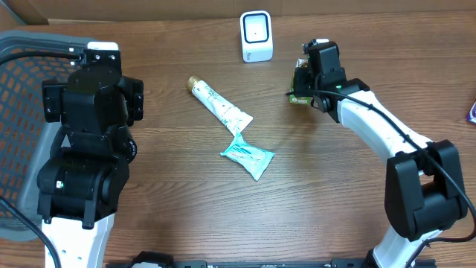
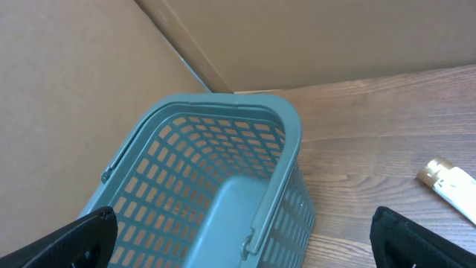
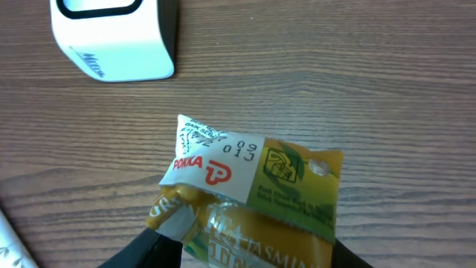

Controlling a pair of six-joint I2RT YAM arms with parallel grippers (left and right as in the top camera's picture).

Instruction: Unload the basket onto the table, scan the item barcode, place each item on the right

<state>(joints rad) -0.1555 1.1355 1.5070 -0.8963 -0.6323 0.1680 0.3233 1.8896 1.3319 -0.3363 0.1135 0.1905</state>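
The item is a yellow-green jasmine tea carton [image 3: 256, 195] with a white Pokka label, and my right gripper [image 3: 245, 254] is shut on its lower part. From overhead the carton [image 1: 299, 88] hangs at the end of the right gripper [image 1: 306, 80], just right of and below the white scanner [image 1: 256, 36]. In the right wrist view the scanner [image 3: 111, 41] stands at the top left, apart from the carton. No barcode shows on the visible faces. My left gripper [image 2: 242, 240] is open wide over the basket, holding nothing.
A grey-blue mesh basket [image 1: 16, 89] fills the left edge, below the left arm [image 1: 89, 112]; its rim [image 2: 286, 141] shows in the left wrist view. A white toothpaste tube [image 1: 219, 108] and a teal pouch [image 1: 248, 155] lie mid-table. A purple object [image 1: 471, 112] sits at the right edge.
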